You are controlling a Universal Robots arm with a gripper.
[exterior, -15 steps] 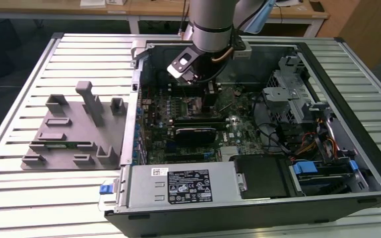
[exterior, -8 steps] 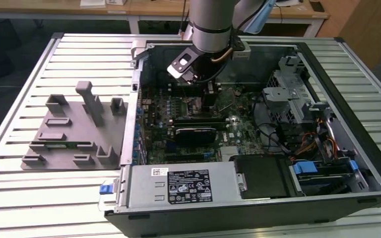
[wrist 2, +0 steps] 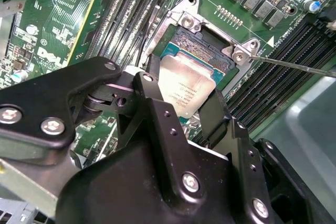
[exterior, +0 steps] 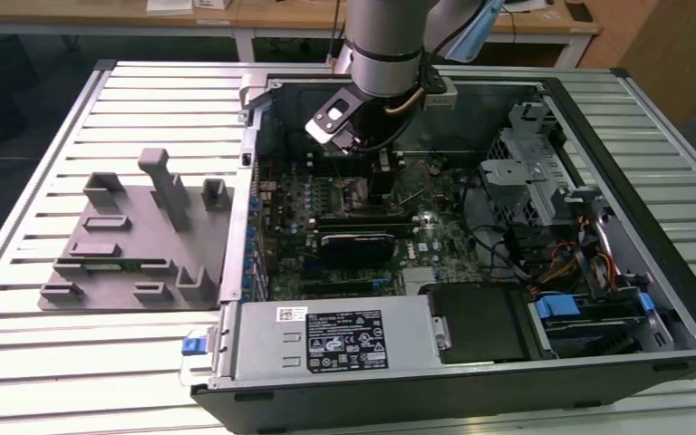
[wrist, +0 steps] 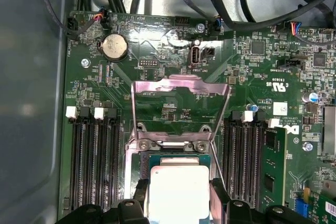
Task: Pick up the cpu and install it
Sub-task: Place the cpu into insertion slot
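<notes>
— Down inside the computer case (exterior: 671, 272), where does the gripper (wrist 2: 184, 95) stand?

— Right over the processor socket (wrist 2: 205, 38) on the green motherboard (wrist: 157, 40). Its two black fingers (wrist 2: 212, 114) are drawn in just as wide as the cpu (wrist 2: 184, 82), one against each of two opposite edges, so the chip is pinched between them.

— And the cpu itself?

— Silvery top up, held just over the socket, just beside the two hinge screws. The load plate (wrist: 181, 88) is tipped up beyond it, clear of the chip, and memory slots (wrist: 94, 156) run along both sides of the socket.

— Is it seated in the socket?

— No. Its underside and the contacts beneath are covered by the chip. In the first wrist view the near edge is cut off at the picture's border, with the gripper's body crowding it. In the second wrist view the black finger links cover one corner.

— What of the exterior view?

— There the arm (exterior: 384, 45) reaches down into the case, and its wrist and a pale mount stand in front of the fingertips. A grey holder tray (exterior: 130, 236) sits on the slatted table (exterior: 58, 362), at the exterior view's left of the case, well apart from the gripper.
</notes>
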